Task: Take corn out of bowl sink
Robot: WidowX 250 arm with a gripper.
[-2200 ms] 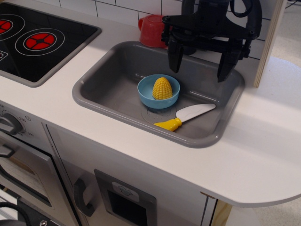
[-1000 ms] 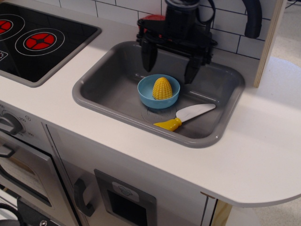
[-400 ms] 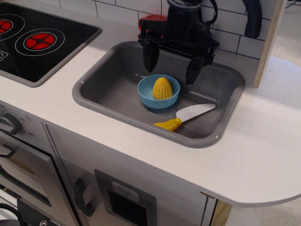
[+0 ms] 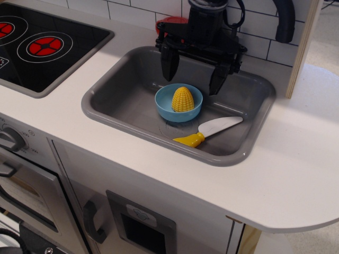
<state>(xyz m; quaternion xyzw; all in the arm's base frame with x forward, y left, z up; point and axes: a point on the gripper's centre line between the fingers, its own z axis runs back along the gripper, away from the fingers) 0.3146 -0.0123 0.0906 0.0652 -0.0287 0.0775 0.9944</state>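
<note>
The fingers are spread wide and empty, hanging over the back of the sink, probably so they can drop either side of the corn. The corn stands upright in the bowl, just below and in front of them, untouched. In front of the bowl and to its right, a knife lies on the sink floor.
</note>
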